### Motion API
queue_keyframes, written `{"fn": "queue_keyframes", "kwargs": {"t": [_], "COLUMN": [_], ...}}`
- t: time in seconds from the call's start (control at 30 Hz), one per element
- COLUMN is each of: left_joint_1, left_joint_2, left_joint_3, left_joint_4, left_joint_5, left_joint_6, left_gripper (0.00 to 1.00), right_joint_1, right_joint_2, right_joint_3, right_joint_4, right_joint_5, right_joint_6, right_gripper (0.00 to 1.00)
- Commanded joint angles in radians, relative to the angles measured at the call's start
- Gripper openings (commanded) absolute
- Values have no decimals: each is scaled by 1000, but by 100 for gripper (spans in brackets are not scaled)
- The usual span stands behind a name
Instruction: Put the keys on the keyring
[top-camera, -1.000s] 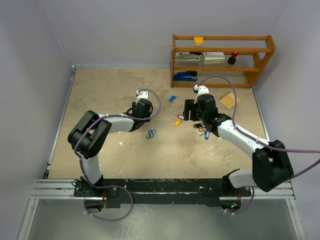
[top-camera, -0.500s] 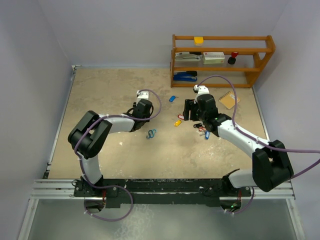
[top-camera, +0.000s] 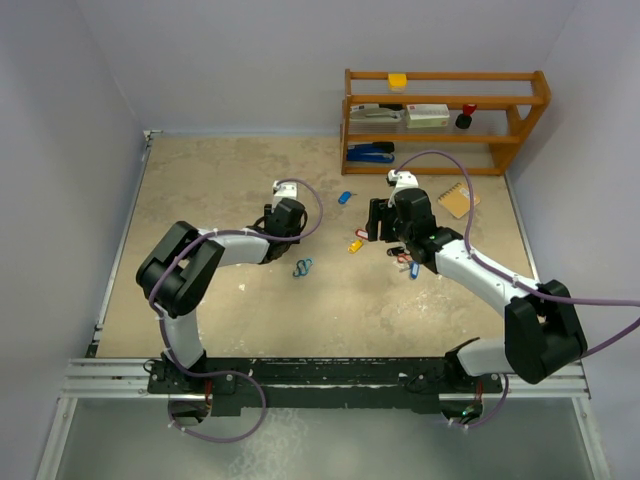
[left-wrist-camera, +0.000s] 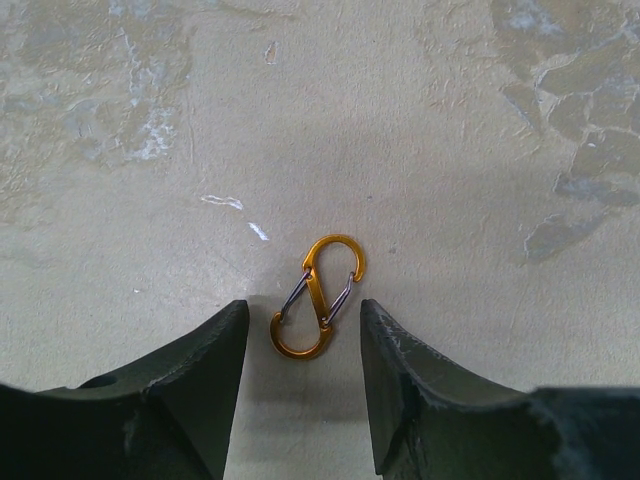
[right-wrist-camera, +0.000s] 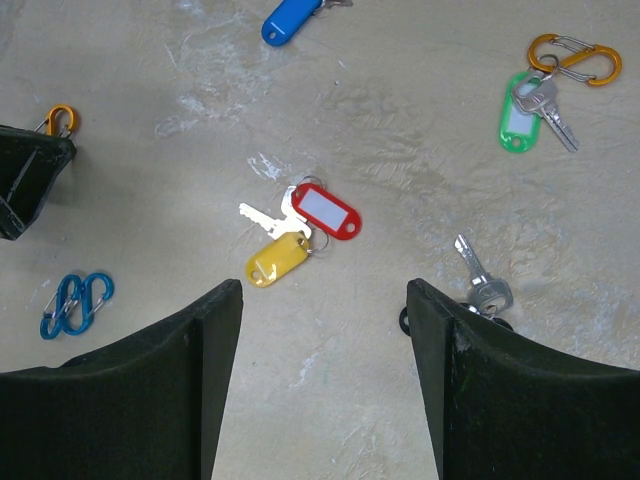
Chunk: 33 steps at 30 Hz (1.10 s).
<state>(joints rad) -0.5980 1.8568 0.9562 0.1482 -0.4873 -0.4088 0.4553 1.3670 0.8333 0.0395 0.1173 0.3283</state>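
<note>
Since the released left hand (left-wrist-camera: 303, 320) straddles the orange figure-eight metal clip (left-wrist-camera: 318, 297), drop straight, pinch its waist; red- and yellow-tagged metal keys (right-wrist-camera: 325, 212) lie right of it. The right hand (right-wrist-camera: 322, 295) is released too.

Overhead | left hand (top-camera: 278, 220) low over surface (top-camera: 200, 190) | right hand (top-camera: 378, 226) higher, just beside yellow-tagged key (top-camera: 355, 245) | blue-tagged key (top-camera: 345, 197) farther back, between the hands | blue clips (top-camera: 303, 267) near left hand | wooden shelf (top-camera: 445, 120) back right
</note>
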Motion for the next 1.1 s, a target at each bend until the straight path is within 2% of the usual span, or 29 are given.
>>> {"fn": "queue_keyframes", "kwargs": {"t": [0.0,0.3,0.57,0.83,1.07], "left_joint_1": [-1,-2,-2,-1,-2], "left_joint_2": [11,1,0,25,32], "left_joint_3": [-7,-8,-2,6,12], "left_joint_4": [-82,-82,-79,-58,-59], "left_joint_5": [-14,-14,-10,6,13], "left_joint_6": [-3,-8,-7,-4,1], "left_gripper": [46,52,52,50,44], "right_joint_1": [3,3,3,3,3], "right_joint_2": [-38,-56,-47,-49,-51], "right_joint_3": [14,3,10,10,8], "right_joint_4": [8,1,3,8,5], "right_joint_5": [21,-2,12,21,24], "right_joint_6": [-7,1,2,-2,-3], "right_gripper": [70,70,70,70,70]}}
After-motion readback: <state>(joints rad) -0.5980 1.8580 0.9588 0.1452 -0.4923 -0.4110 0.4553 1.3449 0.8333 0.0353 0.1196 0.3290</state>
